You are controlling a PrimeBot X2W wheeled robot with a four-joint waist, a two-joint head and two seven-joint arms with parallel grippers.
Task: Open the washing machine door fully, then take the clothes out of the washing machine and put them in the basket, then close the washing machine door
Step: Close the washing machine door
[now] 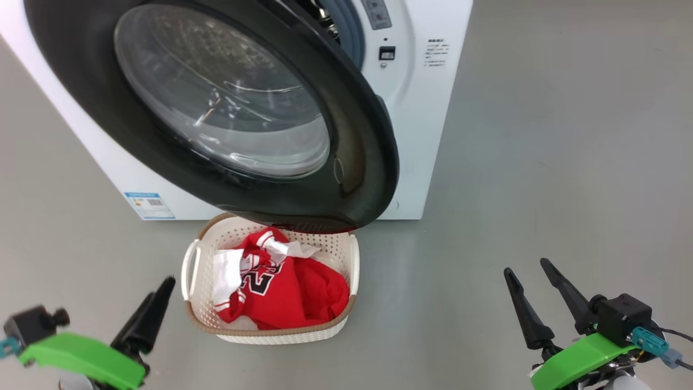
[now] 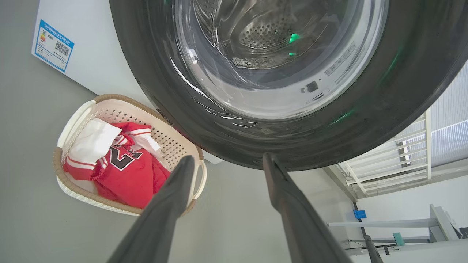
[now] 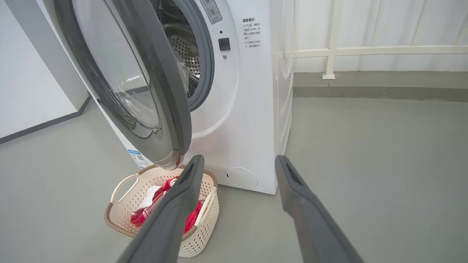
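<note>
Left hand (image 2: 228, 157) and right hand (image 1: 526, 266) gape empty; clothes (image 1: 292, 292) lie in basket (image 1: 281, 337), lower centre (drum (image 3: 186, 54) probably bare); door (image 1: 357, 135) needs shutting.

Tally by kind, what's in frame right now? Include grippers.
Washing machine: 1
Door: 1, wide open
Basket: 1
Clothes heap: 1, in the basket; garment count unclear
Grippers: 2, left gripper and right gripper, both open
Total: 6
</note>
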